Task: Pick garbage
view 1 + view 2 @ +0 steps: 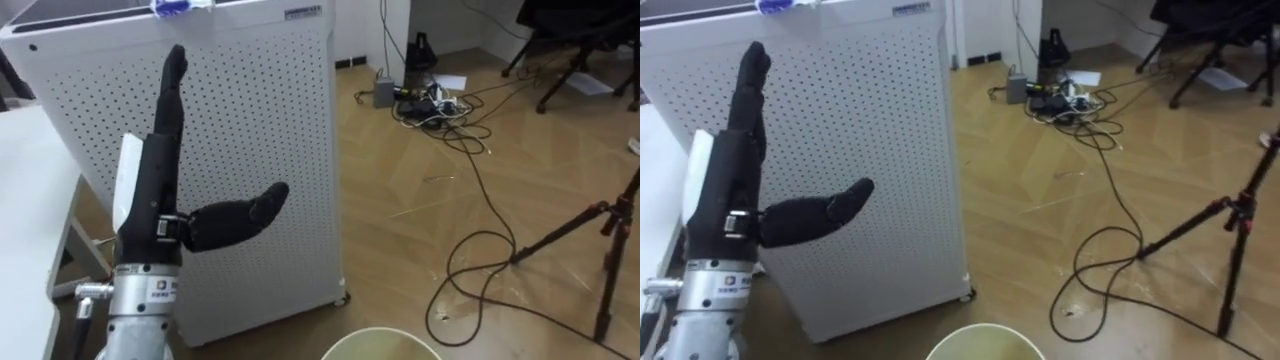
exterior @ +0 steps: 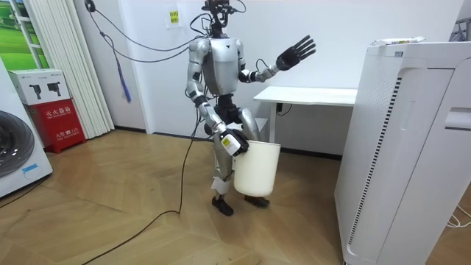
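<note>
A small blue and white crumpled scrap (image 1: 180, 6) lies on top of a tall white perforated appliance (image 1: 260, 150), which stands right before me. In the room view the scrap (image 2: 397, 42) shows at the unit's top edge. My left hand (image 1: 160, 190) is raised in front of the appliance's face, open, fingers straight up and thumb out to the side, holding nothing. It stays below the scrap. My right hand (image 2: 234, 143) hangs at my side, curled on the rim of a white bucket (image 2: 257, 168). The bucket's rim (image 1: 380, 342) shows at the bottom edge.
A white table (image 1: 30, 200) stands at my left beside the appliance. Black cables (image 1: 470, 150) trail over the wooden floor on the right, with a tripod (image 1: 600, 230) and an office chair (image 1: 580, 40) beyond. A washing machine (image 2: 15, 154) and a red box (image 2: 59, 121) stand far off.
</note>
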